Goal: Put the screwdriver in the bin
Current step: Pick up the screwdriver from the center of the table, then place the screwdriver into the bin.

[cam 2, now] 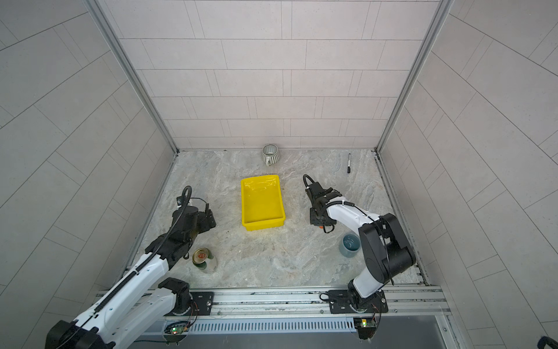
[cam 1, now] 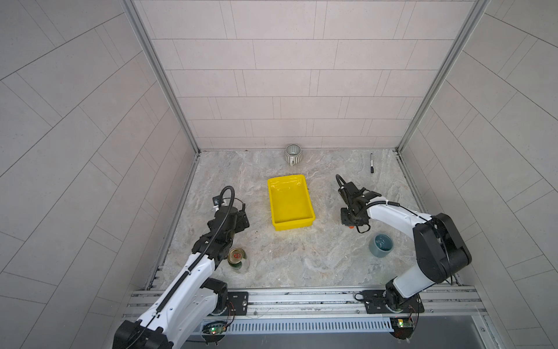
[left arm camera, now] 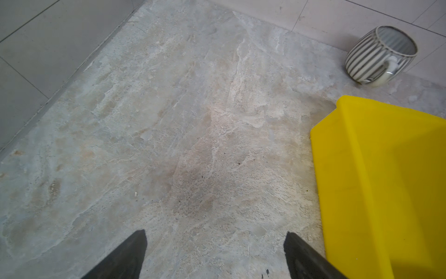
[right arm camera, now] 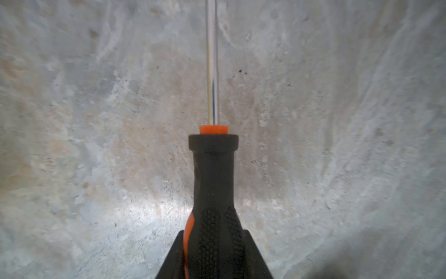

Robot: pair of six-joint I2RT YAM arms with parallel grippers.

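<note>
The screwdriver [right arm camera: 213, 181] has a black handle with orange trim and a thin metal shaft that points away from my right wrist camera, over the marble tabletop. My right gripper [right arm camera: 213, 232] is shut on the handle, one finger against each side. In both top views this gripper [cam 1: 351, 222] points down at the table to the right of the bin, with only the orange end [cam 1: 351, 227] of the screwdriver showing under it. The bin [cam 1: 293, 225], a shallow yellow tray, sits mid-table with nothing in it. My left gripper [left arm camera: 214, 235] is open over bare table left of the bin [left arm camera: 374, 169].
A ribbed grey mug [cam 1: 293, 154] stands at the back wall behind the bin. A black marker [cam 1: 371, 163] lies at the back right. A grey-blue cup [cam 1: 381, 245] stands close to my right arm. A small jar [cam 1: 236, 258] stands by my left arm.
</note>
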